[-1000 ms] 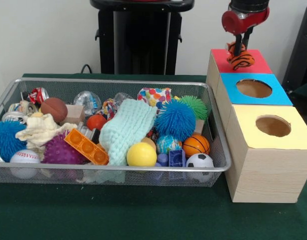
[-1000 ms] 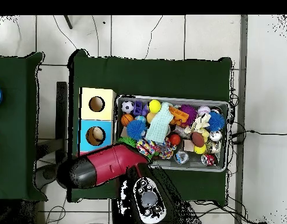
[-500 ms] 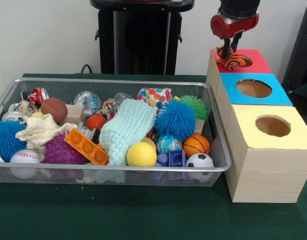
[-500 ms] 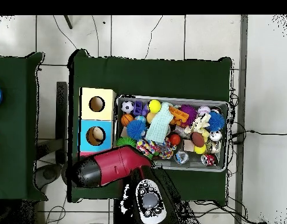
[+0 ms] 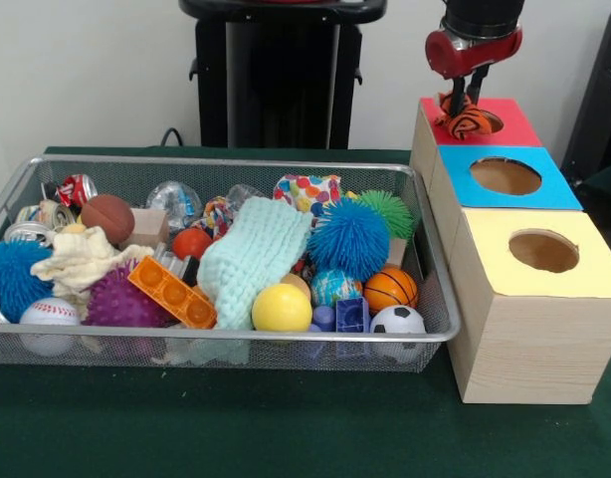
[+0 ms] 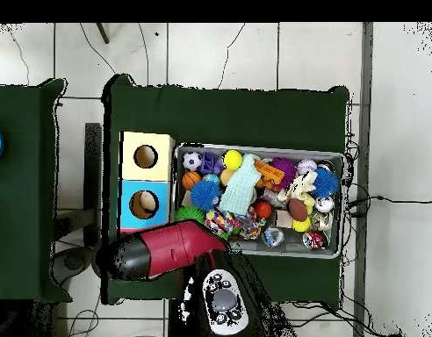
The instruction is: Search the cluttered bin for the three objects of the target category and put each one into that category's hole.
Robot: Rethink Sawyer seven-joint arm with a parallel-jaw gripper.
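Note:
My gripper (image 5: 468,108) hangs over the red-topped wooden box (image 5: 514,131) at the back right. It is shut on a small orange plush toy with dark stripes (image 5: 470,123). The toy hangs at the left rim of the round hole (image 5: 493,119), touching or just above the red top. The wire mesh bin (image 5: 226,162) lies to the left, full of clutter; I cannot pick out other plush animals in it. In the overhead view the red arm (image 6: 162,250) covers the red box and the gripper, and the bin (image 6: 259,149) shows to its right.
A blue-topped box (image 5: 505,176) and a yellow-topped box (image 5: 544,251) stand in a row in front of the red one. The bin holds a mint cloth (image 5: 251,259), blue spiky ball (image 5: 347,237), green spiky ball (image 5: 390,211), yellow ball (image 5: 282,308) and orange brick (image 5: 172,292).
The gripper with the striped toy moved left over the red top, then shifted slightly right. The hole's right part now shows beside the toy. The bin's contents have not moved.

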